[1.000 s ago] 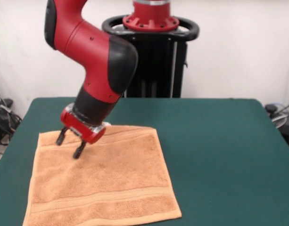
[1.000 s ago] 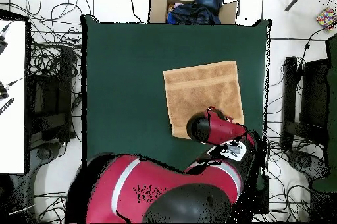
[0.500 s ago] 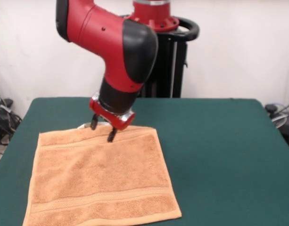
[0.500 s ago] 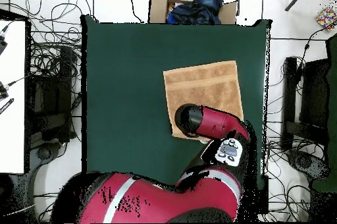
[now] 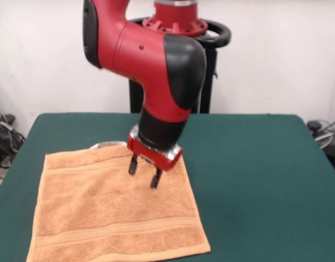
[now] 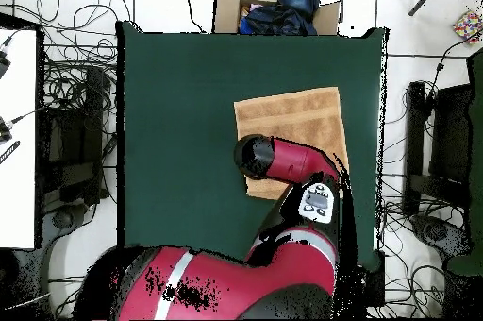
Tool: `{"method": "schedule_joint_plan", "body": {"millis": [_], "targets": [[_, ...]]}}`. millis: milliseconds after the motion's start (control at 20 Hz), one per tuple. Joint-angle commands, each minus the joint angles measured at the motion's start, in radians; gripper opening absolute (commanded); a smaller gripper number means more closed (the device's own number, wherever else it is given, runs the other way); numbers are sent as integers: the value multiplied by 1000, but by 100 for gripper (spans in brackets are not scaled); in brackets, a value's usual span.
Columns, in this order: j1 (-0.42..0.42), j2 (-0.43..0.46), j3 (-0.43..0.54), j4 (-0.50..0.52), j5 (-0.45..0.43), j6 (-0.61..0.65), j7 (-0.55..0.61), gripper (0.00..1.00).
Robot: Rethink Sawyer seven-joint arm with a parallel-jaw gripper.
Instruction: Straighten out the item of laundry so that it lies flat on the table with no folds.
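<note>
A looped terry cloth towel, matt and rough in its orange-tan pile with flatter woven bands, is lying on a table whose dark green top is showing a dull, felt-like nap. The arm above it is gleaming in smooth, glossy red and black plastic-looking shells, ending in a gripper with dark matt fingers. A cardboard box is holding dark cloth.

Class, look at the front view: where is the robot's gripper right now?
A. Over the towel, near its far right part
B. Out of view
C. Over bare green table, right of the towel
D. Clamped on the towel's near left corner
A: the gripper hangs open over the towel, toward its far right part, holding nothing.
</note>
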Motion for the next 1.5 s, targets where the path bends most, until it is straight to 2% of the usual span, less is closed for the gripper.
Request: {"method": "schedule_joint_plan", "body": {"millis": [50,200,400,650,800,950,1100,1150,1200,1300,1400,1500], "targets": [[-9,145,168,-161,37,-136,111,100],[-38,185,211,-215,7,-99,35,100],[-65,234,243,-234,-37,-224,28,100],[-73,297,234,-278,-80,-283,23,100],[-43,340,183,-303,-135,-446,66,100],[-23,382,148,-310,-145,-615,127,100],[-8,403,124,-309,-128,-651,153,100],[1,400,112,-306,-115,-613,155,100],[-7,384,126,-300,-115,-520,138,100],[-66,325,210,-274,-77,-180,54,100],[-101,258,254,-275,-43,197,-32,100],[-114,190,272,-273,-41,435,-76,100]]}}
